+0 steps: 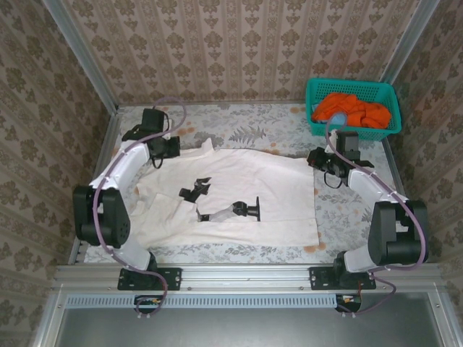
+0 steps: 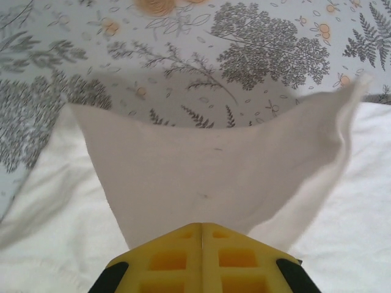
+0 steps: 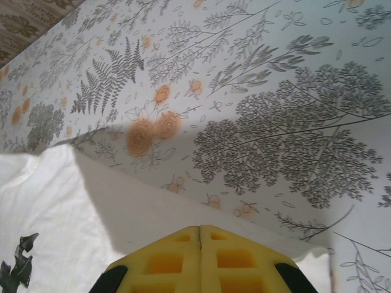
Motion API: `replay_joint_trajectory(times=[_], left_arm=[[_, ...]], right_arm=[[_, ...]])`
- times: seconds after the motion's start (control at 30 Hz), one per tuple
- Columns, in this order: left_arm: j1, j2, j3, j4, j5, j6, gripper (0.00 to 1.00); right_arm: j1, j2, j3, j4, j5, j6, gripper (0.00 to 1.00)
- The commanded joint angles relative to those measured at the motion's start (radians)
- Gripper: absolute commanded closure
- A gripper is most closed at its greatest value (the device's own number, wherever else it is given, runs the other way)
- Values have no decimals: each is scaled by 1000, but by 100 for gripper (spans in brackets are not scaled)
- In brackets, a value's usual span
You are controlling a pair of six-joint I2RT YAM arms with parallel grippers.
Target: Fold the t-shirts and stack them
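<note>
White shirt (image 1: 239, 191) is lying spread out on the counter (image 1: 268, 130) between the two grippers, with the black print (image 1: 228, 206) facing up. The left gripper (image 2: 201, 227) is clamped tight on one far corner of it. In its wrist view the cloth fans out from the yellow tips in a lifted triangle, the rest of the shirt is flat underneath, and the flowery counter is just past the cloth's edge. The right gripper (image 3: 200, 228) is pinched onto the opposite far edge, so the cloth is raised off the counter right at its tips. There's a bit of the print off to its lower left. The orange shirts (image 1: 354, 110) are bunched up in the teal basket (image 1: 351, 84) just behind the right gripper.
</note>
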Motion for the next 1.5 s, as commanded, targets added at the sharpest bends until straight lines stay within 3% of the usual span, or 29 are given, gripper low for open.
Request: replay_joint_trajectory(times=[0.0, 0.43, 0.6, 0.9, 1.13, 1.2, 1.27, 1.3, 1.4, 1.47], left_arm=[[29, -84, -83, 53, -41, -110, 100], [103, -294, -277, -17, -22, -364, 100], [194, -346, -351, -36, 80, -468, 100], [240, -288, -271, -110, 189, -518, 100], [246, -287, -299, -160, 183, -503, 100], [257, -299, -291, -234, 88, -522, 92], [285, -313, -268, -302, -20, -555, 86], [302, -320, -257, -312, -67, -567, 77], [339, -306, -216, -288, -115, -551, 65], [360, -274, -186, -255, -103, -526, 60]], right_arm=[[-15, -25, -13, -24, -26, -61, 100], [-44, -28, -33, -25, -41, -93, 100], [-52, -46, -66, -28, -46, -103, 100], [-52, -35, -74, -43, -29, -102, 100], [-52, -29, -87, -80, -10, -101, 100], [-56, -36, -86, -103, 26, -90, 100], [-77, -43, -97, -112, 64, -46, 89], [-101, -46, -105, -114, 73, -9, 87], [-153, -46, -137, -101, 91, 92, 72], [-168, -80, -152, -90, 109, 136, 68]])
